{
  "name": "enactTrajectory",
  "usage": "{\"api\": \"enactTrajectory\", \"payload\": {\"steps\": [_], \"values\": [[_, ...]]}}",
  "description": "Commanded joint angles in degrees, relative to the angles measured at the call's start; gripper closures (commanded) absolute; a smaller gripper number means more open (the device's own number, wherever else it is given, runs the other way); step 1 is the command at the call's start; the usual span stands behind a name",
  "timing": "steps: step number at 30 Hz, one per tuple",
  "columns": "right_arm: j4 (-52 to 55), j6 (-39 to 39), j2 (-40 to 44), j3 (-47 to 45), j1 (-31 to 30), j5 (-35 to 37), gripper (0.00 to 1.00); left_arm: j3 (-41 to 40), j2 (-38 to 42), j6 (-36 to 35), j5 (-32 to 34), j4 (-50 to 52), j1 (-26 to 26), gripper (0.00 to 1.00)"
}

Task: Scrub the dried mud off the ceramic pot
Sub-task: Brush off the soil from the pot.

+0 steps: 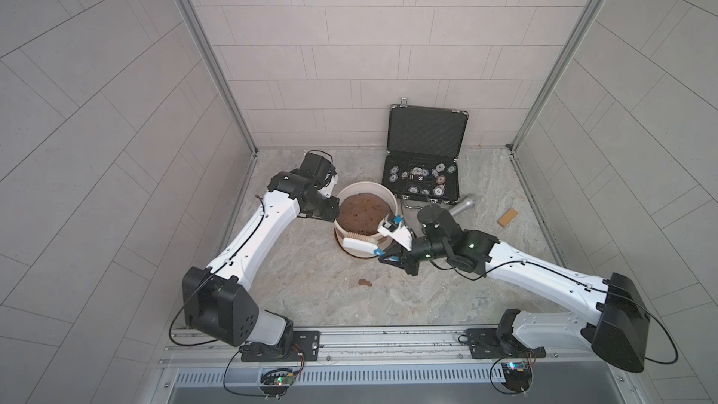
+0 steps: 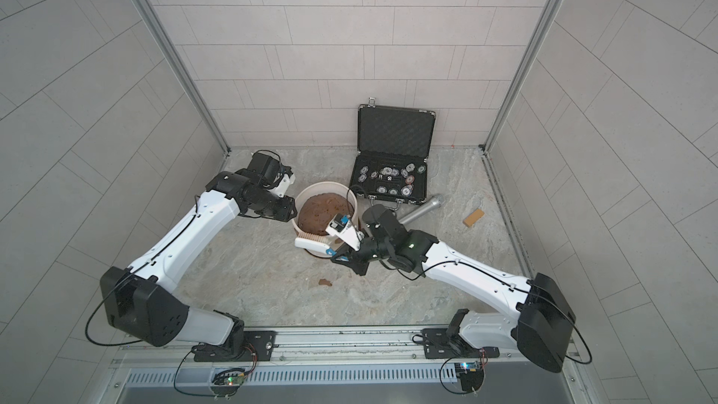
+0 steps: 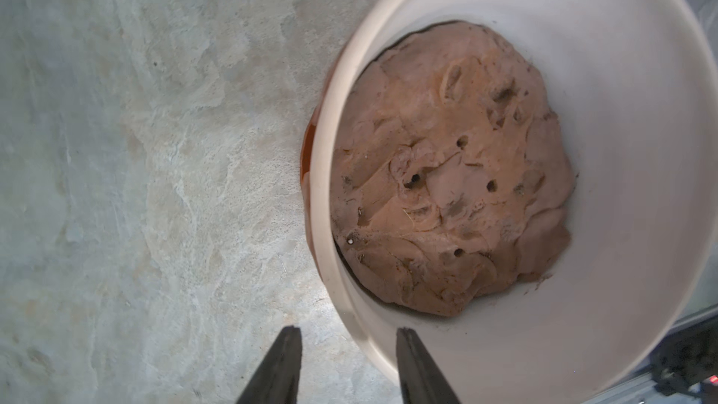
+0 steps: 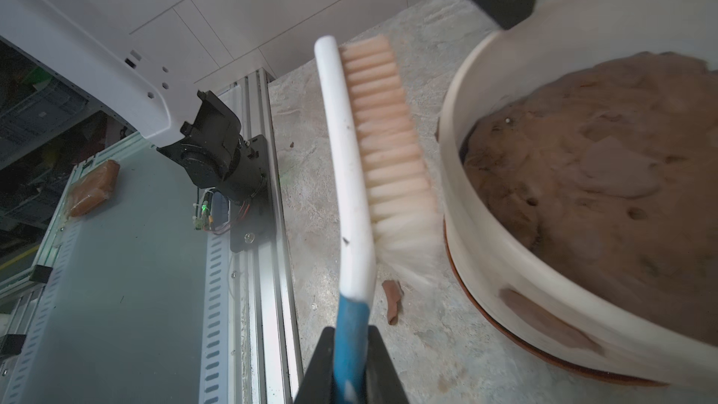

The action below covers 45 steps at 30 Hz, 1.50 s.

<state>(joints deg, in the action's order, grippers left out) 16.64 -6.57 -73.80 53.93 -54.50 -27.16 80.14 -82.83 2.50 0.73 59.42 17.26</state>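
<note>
The ceramic pot point(image 1: 365, 185) is seen on its reddish-brown saucer point(image 3: 306, 153), towards the back edge of the table point(image 1: 311, 297) and about midway between its left and right edges. It is filled with a mound of brown soil point(image 3: 447, 172).

The left tool point(image 3: 346, 329) is placed astride the pot's rim on the left side, with its jaws partly apart. Whether the wall is actually clamped cannot be told. The right tool point(image 4: 349, 330) is closed firmly on the blue handle of a white scrubbing brush point(image 4: 349, 172). The bristles point(image 4: 388, 141) are laid against the pot's outer wall on the side facing the front edge.

The task is judged to be partly done. One flat brown piece of dried mud point(image 1: 364, 282) lies loose on the table, well in front of the pot, and that patch can be counted as removed. Another patch point(image 4: 544, 320) is seen stuck to the outer wall, just beside the brush's reach, and is left to be scrubbed. The wall facing the back edge is hidden, so any mud there cannot be ruled out.
</note>
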Motion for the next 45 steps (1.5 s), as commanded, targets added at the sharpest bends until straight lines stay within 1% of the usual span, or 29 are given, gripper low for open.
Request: {"api": "enactTrajectory", "payload": {"steps": [1, 3, 4, 6, 7, 8, 11, 15, 18, 21, 24, 29, 35, 39, 42, 45], "values": [[-1.6, -9.2, -2.8, 3.5, -5.0, 12.3, 1.00, 5.7, 0.2, 3.4, 0.3, 1.7, -3.8, 0.38], [-2.4, -15.0, -3.7, 4.4, -6.5, 19.1, 1.00, 9.5, -0.7, 3.7, -1.8, 3.4, -6.0, 0.20], [-3.0, -17.9, -3.7, 4.6, -7.1, 22.0, 1.00, 11.0, -1.1, 3.6, -2.0, 4.2, -6.8, 0.15], [-3.2, -20.9, -4.0, 5.6, -8.4, 28.2, 1.00, 12.9, -1.4, 3.4, -1.2, 5.2, -8.1, 0.05], [-2.7, -21.1, -4.7, 6.7, -9.1, 30.5, 1.00, 12.9, -1.3, 3.3, -1.0, 5.2, -8.7, 0.01], [-1.8, -21.1, -5.8, 7.9, -9.6, 32.1, 1.00, 12.7, -1.1, 3.4, -1.5, 4.9, -9.1, 0.00], [-0.6, -20.8, -9.3, 10.6, -10.6, 32.4, 1.00, 10.9, -0.1, 4.2, -1.9, 3.4, -10.5, 0.00], [-1.8, -22.2, -11.5, 11.9, -12.0, 32.3, 1.00, 8.6, 1.9, 4.9, -0.1, 1.5, -12.2, 0.00], [-0.2, -27.6, -12.7, 13.2, -12.4, 35.7, 1.00, 7.4, 3.0, 5.3, 0.1, 0.7, -13.4, 0.00], [0.4, -32.9, -13.7, 13.8, -14.5, 38.4, 1.00, 6.8, 3.3, 5.3, -0.4, 0.7, -13.5, 0.00], [1.6, -34.7, -15.8, 15.2, -16.2, 39.8, 1.00, 6.7, 3.3, 5.3, -0.5, 0.6, -13.7, 0.00], [3.7, -38.5, -17.6, 15.3, -15.4, 42.7, 1.00, 6.5, 3.5, 5.2, -0.8, 0.4, -13.7, 0.00], [7.3, -44.2, -18.7, 12.5, -12.6, 41.9, 1.00, 6.1, 4.2, 5.4, -0.3, -0.1, -14.1, 0.00], [8.3, -46.8, -19.4, 10.9, -10.5, 38.5, 1.00, 6.0, 4.3, 5.5, -0.5, -0.2, -14.2, 0.00], [10.3, -47.3, -20.4, 11.0, -9.7, 36.6, 1.00, 5.8, 4.5, 5.5, -0.5, -0.4, -14.2, 0.00], [9.9, -45.2, -21.0, 10.7, -9.5, 33.8, 1.00, 5.4, 4.8, 5.7, -0.3, -0.9, -14.2, 0.00]]}}
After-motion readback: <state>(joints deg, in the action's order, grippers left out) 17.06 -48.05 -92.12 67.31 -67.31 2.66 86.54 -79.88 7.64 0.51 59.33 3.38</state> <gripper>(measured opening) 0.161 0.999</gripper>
